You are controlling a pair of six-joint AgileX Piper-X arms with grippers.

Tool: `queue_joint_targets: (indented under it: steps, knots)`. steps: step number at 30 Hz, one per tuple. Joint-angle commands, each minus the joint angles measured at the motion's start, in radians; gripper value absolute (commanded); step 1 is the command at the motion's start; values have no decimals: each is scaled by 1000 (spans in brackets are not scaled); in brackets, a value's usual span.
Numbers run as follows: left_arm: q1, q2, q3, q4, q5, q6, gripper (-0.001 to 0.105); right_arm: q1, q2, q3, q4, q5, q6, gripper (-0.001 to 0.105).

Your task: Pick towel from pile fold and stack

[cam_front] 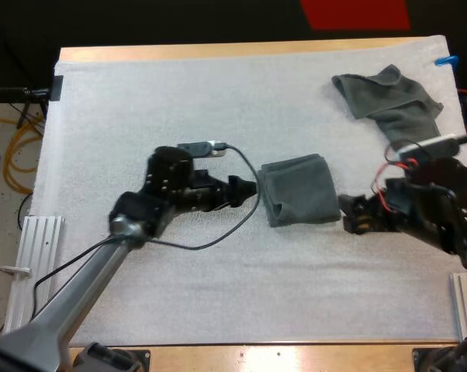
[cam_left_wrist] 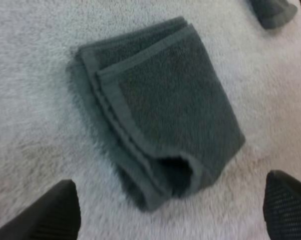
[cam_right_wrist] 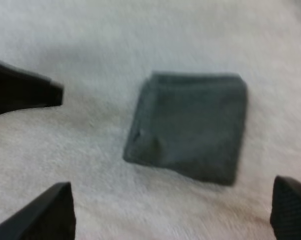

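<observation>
A folded dark grey-green towel (cam_front: 299, 188) (cam_left_wrist: 160, 107) (cam_right_wrist: 190, 125) lies flat in the middle of the white mat (cam_front: 218, 116). My left gripper (cam_front: 247, 188) (cam_left_wrist: 170, 210) is just left of it, open, its fingers (cam_left_wrist: 45, 215) wide apart and clear of the cloth. My right gripper (cam_front: 348, 213) (cam_right_wrist: 173, 215) sits just right of the towel, also open, with its fingers (cam_right_wrist: 45, 215) spread and holding nothing. A crumpled towel (cam_front: 392, 101) (cam_left_wrist: 273, 12) rests at the mat's far right corner. The left gripper's tip (cam_right_wrist: 25, 90) shows left of the folded towel in the right wrist view.
The mat covers most of the wooden table (cam_front: 233, 51). Metal rails stand at the near left (cam_front: 36, 256) and near right (cam_front: 466, 306) table edges. Bare mat lies in front of and behind the folded towel.
</observation>
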Motion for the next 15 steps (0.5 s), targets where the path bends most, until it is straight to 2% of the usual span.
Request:
queue_joint_targets:
  steps: [1, 5, 10, 15]
  knots:
    - [-13, 25, -9, -46, -22, -42, 73, 1, -25, -3, 38, 18, 1, 77]
    - [-43, 166, -49, -94, -23, -125, 72, 1, -85, -3, 87, 23, 8, 77]
    - [-58, 309, -126, -79, -21, -136, 72, 1, -140, -3, 88, 23, 25, 77]
    - [-65, 418, -190, -64, 37, -183, 72, 1, -151, -3, 88, 23, 25, 77]
